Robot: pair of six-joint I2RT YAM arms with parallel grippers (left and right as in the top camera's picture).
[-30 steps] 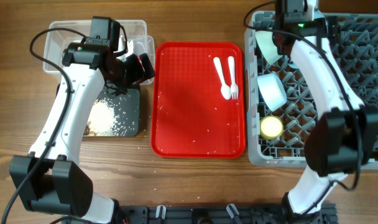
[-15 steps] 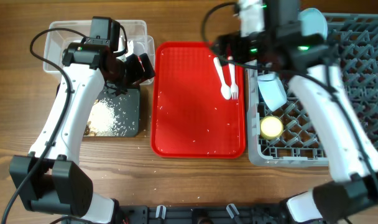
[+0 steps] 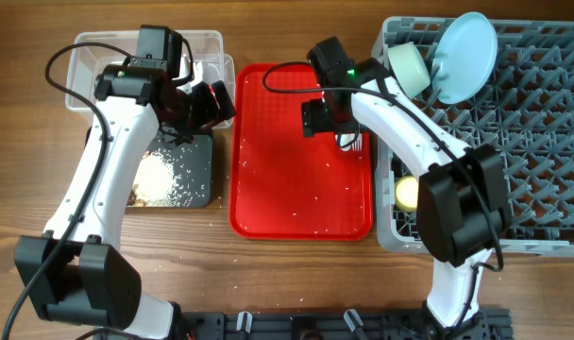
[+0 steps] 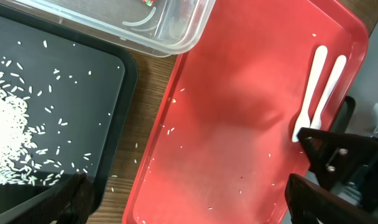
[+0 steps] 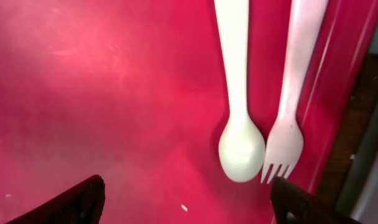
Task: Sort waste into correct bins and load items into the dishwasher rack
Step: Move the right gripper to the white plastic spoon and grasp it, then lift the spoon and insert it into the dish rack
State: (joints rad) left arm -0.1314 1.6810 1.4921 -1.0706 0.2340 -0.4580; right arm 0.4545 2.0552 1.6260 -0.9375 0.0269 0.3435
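A white plastic spoon [image 5: 240, 130] and fork [image 5: 287, 134] lie side by side at the right edge of the flat red tray [image 3: 287, 189]. My right gripper [image 5: 189, 208] is open and empty, low over the tray just short of their heads; overhead it [image 3: 329, 118] hides most of them. My left gripper [image 4: 189, 205] is open and empty above the gap between the black tray [image 3: 197, 161] and the red tray. Crumbly food scraps [image 3: 160, 179] lie in the black tray. The clear tub [image 3: 89, 57] stands behind it. A pale blue plate [image 3: 464, 57], a bowl [image 3: 410, 68] and a yellow cup [image 3: 407, 194] sit in the grey rack [image 3: 532, 142].
Loose grains are scattered over the red tray and the wood [image 4: 148, 124] between the trays. The rack's left wall stands right beside the fork. The left arm's body covers part of the clear tub.
My right arm has swung left from above the rack down over the red tray to the utensils. The plate and bowl in the rack's back corner now show. The left arm has not moved.
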